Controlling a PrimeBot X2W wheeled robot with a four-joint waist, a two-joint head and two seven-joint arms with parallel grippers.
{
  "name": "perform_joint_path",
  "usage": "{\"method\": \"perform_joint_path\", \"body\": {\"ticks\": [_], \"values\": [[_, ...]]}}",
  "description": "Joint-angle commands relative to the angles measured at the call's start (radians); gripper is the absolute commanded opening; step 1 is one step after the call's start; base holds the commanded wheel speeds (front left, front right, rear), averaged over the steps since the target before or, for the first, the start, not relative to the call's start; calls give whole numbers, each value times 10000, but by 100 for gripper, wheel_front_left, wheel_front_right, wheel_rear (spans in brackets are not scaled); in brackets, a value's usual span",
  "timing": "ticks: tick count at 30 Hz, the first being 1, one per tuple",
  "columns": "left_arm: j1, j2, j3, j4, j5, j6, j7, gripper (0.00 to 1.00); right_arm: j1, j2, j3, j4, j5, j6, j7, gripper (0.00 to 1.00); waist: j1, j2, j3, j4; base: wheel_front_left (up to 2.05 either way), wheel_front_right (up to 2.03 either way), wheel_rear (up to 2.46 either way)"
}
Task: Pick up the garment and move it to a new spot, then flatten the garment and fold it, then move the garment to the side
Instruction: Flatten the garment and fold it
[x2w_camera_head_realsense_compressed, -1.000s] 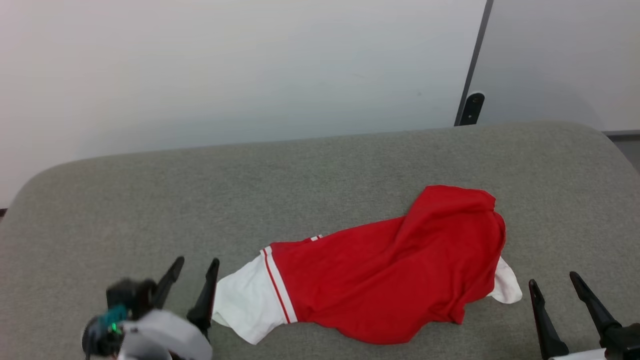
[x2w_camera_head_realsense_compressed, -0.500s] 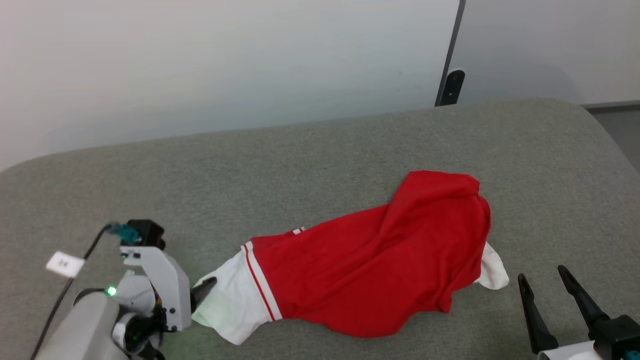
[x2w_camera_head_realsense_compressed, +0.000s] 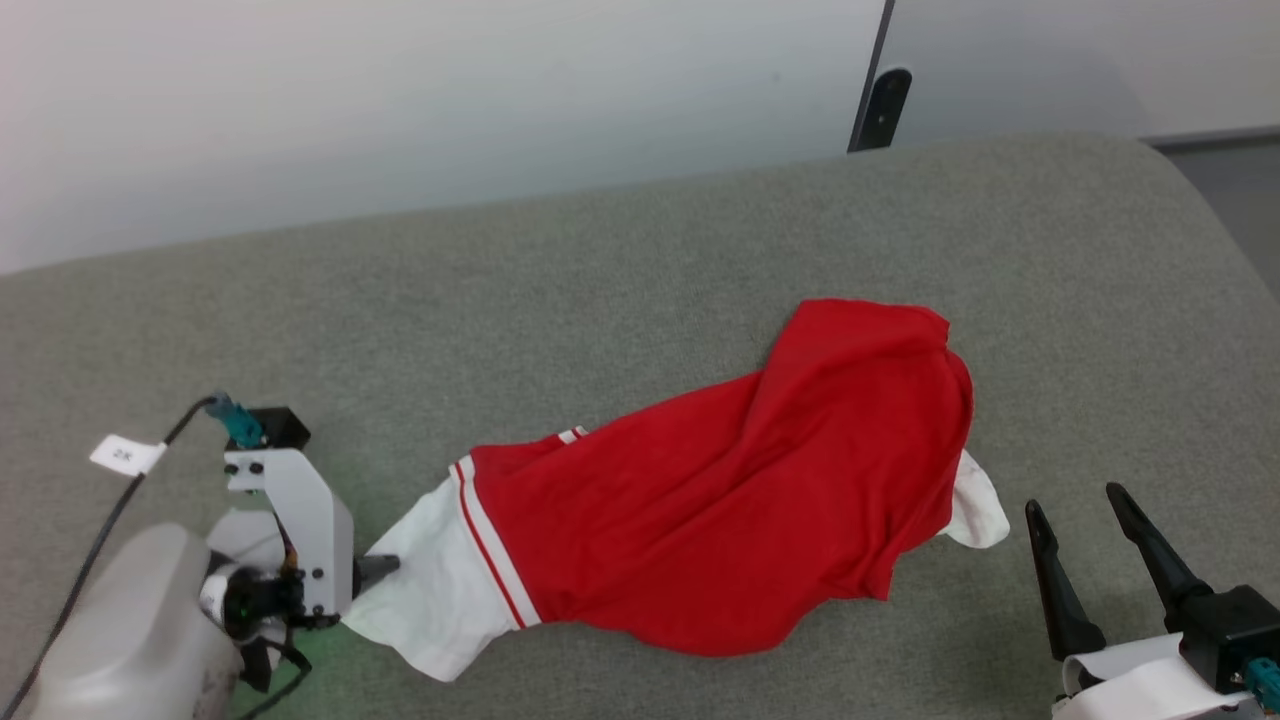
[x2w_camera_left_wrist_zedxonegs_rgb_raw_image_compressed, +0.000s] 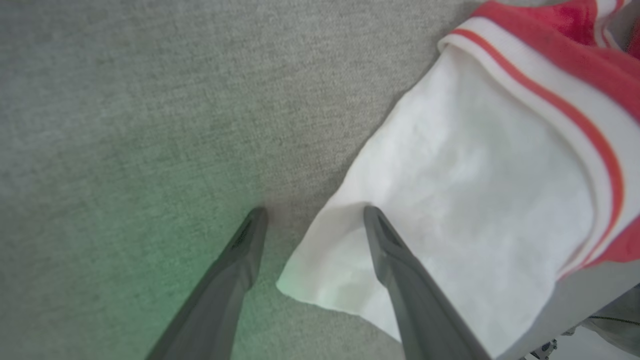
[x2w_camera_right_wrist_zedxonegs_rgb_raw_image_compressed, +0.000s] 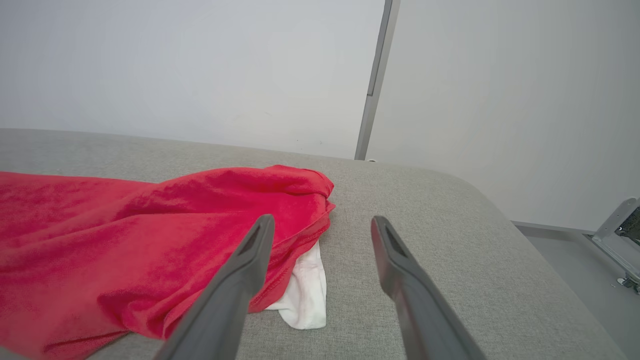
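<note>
Across the middle of the grey table (x2w_camera_head_realsense_compressed: 300, 300) the garment (x2w_camera_head_realsense_compressed: 720, 500) lies crumpled, running from 8 o'clock to 2 o'clock in the head view. At 8 o'clock the left pincer (x2w_camera_left_wrist_zedxonegs_rgb_raw_image_compressed: 312, 215), jaws spread, straddles a corner of the white sleeve (x2w_camera_left_wrist_zedxonegs_rgb_raw_image_compressed: 450, 200), one finger over cloth and one over bare table. At 4 o'clock the right pincer (x2w_camera_head_realsense_compressed: 1072, 498), likewise open and empty, hovers near the other sleeve (x2w_camera_head_realsense_compressed: 975, 505). The knit looks thin, limp and light, likely to drape and sag. A pinch at the sleeve hem or shoulder seam seems soundest.

Two grippers, left gripper (x2w_camera_left_wrist_zedxonegs_rgb_raw_image_compressed: 314, 212) and right gripper (x2w_camera_head_realsense_compressed: 1072, 498), one garment (x2w_camera_head_realsense_compressed: 720, 520), one table.
</note>
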Motion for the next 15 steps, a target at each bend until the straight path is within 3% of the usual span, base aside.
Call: {"method": "perform_joint_path", "body": {"ticks": [1, 9, 13, 15], "values": [[31, -106, -76, 138, 19, -14, 46, 100, -101, 45, 21, -17, 17, -11, -55, 100, 0, 0, 255, -121, 0, 0, 0], [-279, -345, -563, 1486, 87, 13, 475, 99, -397, 108, 21, -111, -47, -11, -55, 100, 0, 0, 777, -225, 0, 0, 0], [-272, -719, -679, 1927, -145, 5, 1027, 0, -431, 139, -40, -89, -75, -11, -55, 100, 0, 0, 810, -205, 0, 0, 0], [-280, -906, -684, 2001, -357, -14, 1325, 0, -442, 169, -77, -55, -92, -11, -55, 100, 0, 0, 790, -167, 0, 0, 0]]}}
